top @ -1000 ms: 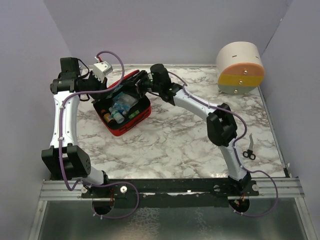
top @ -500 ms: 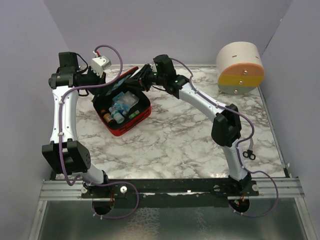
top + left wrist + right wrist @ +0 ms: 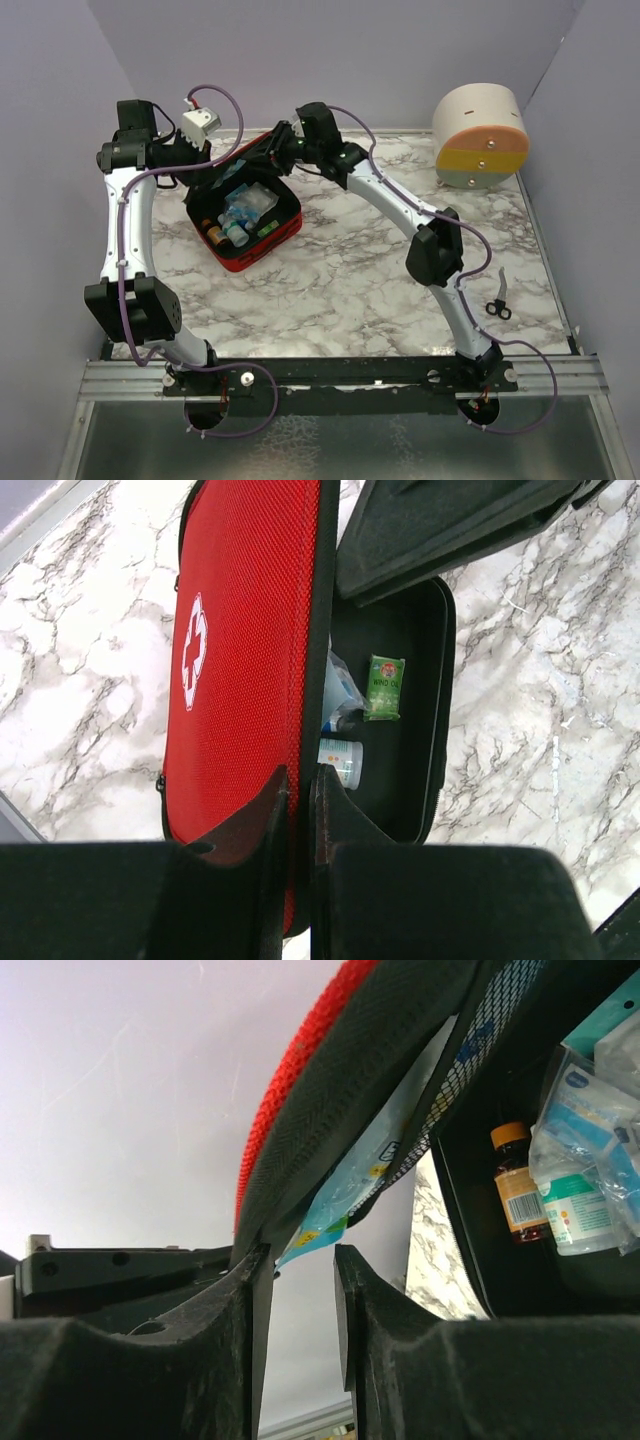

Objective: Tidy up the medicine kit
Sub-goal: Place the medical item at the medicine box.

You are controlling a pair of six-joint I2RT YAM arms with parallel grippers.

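The left claw (image 3: pixel 299 776) is pinched almost fully closed on the black rim of the medicine kit's lid (image 3: pixel 250 630), at the bottom centre of its wrist view. The red fabric runs up the frame from its fingers, with the white cross (image 3: pixel 194 650) in the left half. The lid stands raised on edge.

To the right of the rim, the black inside of the case shows a green packet (image 3: pixel 385 687), a white bottle (image 3: pixel 342 762) below it, and a clear sachet beside them.

The right claw (image 3: pixel 300 1256) stands at the lid's far edge with a narrow gap between its jaws and pale wall visible through it. Its left finger touches the rim. The corner of a blue-and-white sachet (image 3: pixel 350 1180), tucked in the lid's mesh pocket (image 3: pixel 470 1050), hangs just above the gap. I cannot see anything clamped. An amber bottle (image 3: pixel 518 1195) lies in the tray at the right of that frame.

From overhead, the medicine kit (image 3: pixel 270 238) sits open on the marble table (image 3: pixel 340 280), upper left of centre. A round drawer container (image 3: pixel 480 135) stands at the upper right, and small scissors (image 3: pixel 498 308) lie at the right edge, both well apart from the kit.
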